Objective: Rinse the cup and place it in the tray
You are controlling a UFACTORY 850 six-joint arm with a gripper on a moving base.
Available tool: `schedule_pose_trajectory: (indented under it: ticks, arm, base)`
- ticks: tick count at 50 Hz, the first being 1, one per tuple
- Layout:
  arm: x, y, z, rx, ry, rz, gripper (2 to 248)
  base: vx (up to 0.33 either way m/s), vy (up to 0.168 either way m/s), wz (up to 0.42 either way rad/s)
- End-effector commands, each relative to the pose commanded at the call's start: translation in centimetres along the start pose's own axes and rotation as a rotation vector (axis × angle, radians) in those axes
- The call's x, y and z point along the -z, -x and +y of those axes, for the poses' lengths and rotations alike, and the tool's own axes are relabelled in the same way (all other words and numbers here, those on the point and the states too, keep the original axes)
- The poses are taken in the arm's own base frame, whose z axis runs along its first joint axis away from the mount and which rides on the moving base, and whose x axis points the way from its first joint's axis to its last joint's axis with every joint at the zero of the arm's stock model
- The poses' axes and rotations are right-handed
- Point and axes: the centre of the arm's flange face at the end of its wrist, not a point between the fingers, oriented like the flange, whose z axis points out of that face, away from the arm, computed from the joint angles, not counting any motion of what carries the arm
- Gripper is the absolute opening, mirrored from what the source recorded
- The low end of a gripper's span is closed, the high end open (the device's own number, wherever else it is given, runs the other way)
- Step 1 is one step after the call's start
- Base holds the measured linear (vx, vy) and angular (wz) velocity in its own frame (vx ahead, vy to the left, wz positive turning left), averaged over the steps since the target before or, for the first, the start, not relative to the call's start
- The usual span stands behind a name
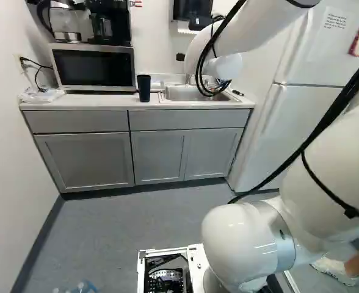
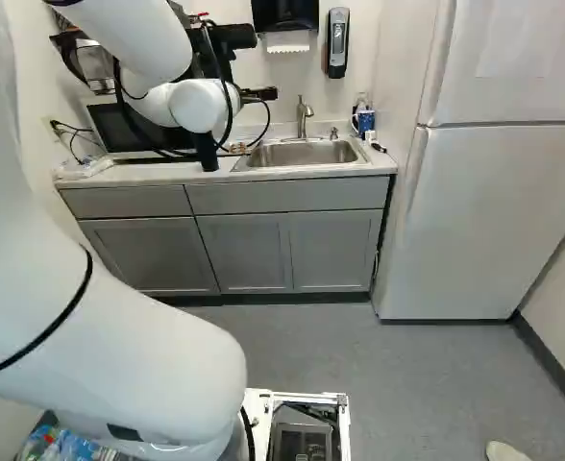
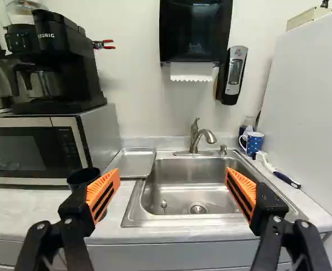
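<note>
The cup (image 1: 144, 88) is black, plain and fairly tall, a little wider at its mouth than at its foot, and it stands upright on the table (image 3: 25, 212), just left of the sink (image 3: 174, 192) in the left base view. The fingers (image 3: 103, 192) stand wide apart with nothing gripped, facing the sink; one of them covers part of the cup in the wrist view, and whether they touch cannot be told. The tray (image 3: 135, 162) is a shallow metal one, lying beside the sink on the same side as the cup, farther back. The left base view shows the cup's side from rim to foot, while the wrist view shows its dark round mouth. The wrist view also shows the drain (image 3: 197, 209) in the sink's floor, and a brush (image 3: 279, 174) lying beside the sink, across from the tray. A blue mug (image 3: 252, 143) with white dots stands near the sink's back corner on the brush's side. The right base view shows the faucet (image 2: 304, 120) rising behind the sink; in the left base view the arm (image 1: 246, 27) largely hides it. The microwave (image 1: 94, 67), left of the sink, has its whole front in the left base view but is partly covered by the arm in the right base view.
</note>
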Motion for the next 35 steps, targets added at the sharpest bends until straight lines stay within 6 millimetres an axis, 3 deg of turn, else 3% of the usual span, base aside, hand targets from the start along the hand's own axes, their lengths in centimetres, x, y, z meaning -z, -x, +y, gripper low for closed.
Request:
schedule_pose_trajectory:
  ticks: [35]
  arm:
    - [0.1,-3.2,0.0,0.000,0.000,0.029,247]
  base:
    - [0.000,0.000,0.000]
